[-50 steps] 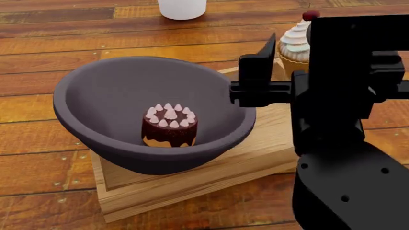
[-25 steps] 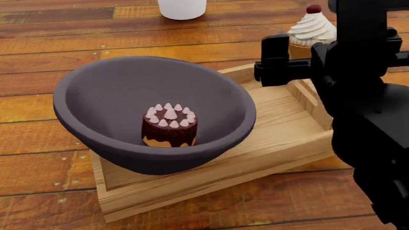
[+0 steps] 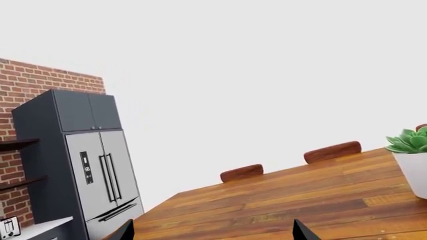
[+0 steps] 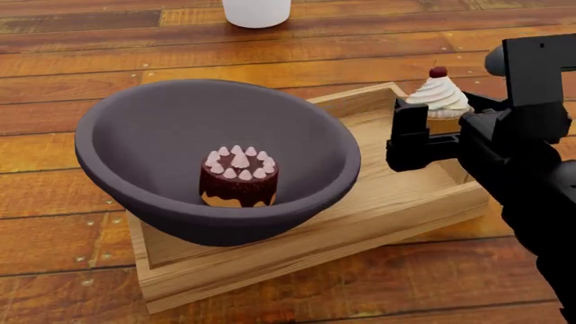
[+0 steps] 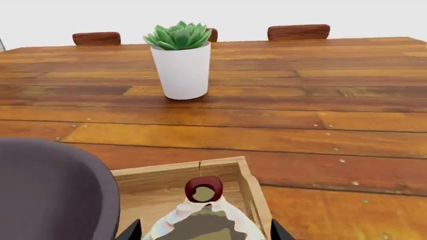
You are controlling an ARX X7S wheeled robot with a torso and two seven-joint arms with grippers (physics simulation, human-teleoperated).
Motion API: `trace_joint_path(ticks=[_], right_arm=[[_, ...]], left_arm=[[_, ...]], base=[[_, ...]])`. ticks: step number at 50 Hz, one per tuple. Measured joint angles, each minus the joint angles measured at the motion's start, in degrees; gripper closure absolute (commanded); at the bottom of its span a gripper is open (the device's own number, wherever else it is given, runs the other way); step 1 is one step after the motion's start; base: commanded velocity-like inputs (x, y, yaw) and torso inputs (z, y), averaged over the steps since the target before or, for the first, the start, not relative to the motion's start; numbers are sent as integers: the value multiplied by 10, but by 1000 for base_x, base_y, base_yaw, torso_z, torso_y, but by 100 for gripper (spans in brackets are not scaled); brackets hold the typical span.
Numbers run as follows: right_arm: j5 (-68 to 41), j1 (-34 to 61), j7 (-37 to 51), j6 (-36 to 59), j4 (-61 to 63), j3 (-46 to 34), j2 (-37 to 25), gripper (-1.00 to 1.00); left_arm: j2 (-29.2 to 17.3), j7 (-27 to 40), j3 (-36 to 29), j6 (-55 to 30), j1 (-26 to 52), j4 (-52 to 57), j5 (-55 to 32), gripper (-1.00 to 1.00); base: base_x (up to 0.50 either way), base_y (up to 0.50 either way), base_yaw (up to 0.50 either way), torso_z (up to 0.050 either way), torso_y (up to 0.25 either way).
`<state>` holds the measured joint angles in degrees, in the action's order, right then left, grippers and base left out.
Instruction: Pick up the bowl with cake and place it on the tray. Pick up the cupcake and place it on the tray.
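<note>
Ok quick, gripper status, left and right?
Left gripper: open, holding nothing, raised and pointing across the table.
Right gripper: closed on the cupcake, above the free end of the tray.

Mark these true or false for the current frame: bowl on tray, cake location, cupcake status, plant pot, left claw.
1. The bowl sits on the tray. True.
2. The cake lies on the table beside the bowl. False: it stands upright inside the bowl.
3. The right claw holds the cupcake above the tray's free end. True.
4. The cupcake has lost its cherry. False: the red cherry still tops the frosting.
5. A white pot with a green plant stands on the table beyond the tray. True.
6. The left claw grips the bowl's rim. False: its wrist view shows only the table, chairs and a fridge.
</note>
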<state>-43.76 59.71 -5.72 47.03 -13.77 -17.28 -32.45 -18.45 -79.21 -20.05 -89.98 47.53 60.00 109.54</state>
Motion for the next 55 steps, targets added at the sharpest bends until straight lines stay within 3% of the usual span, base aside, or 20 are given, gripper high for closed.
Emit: trace_joint_path(ticks=[22,52,53,55], right_arm=[[-10,-37,-135,-72,-73,-9,-10,100],[6,-39,-174,-107,-129,-26,7,100],[6,-39,-174,-108,-130,-26,7,-100],[8,-39,-176,-110,-131,-26,7,-100]], left_arm=[[6,27,-17,0,-6,0,-10,-100],[7,58,-18,0,-12,0,-39,-100],[7,58,-19,0,-12,0,-39,-100],[7,59,-19,0,-12,0,-39,-100]], base=[[0,0,0,0,0],[0,0,0,0,0],[0,0,0,0,0],[0,0,0,0,0]])
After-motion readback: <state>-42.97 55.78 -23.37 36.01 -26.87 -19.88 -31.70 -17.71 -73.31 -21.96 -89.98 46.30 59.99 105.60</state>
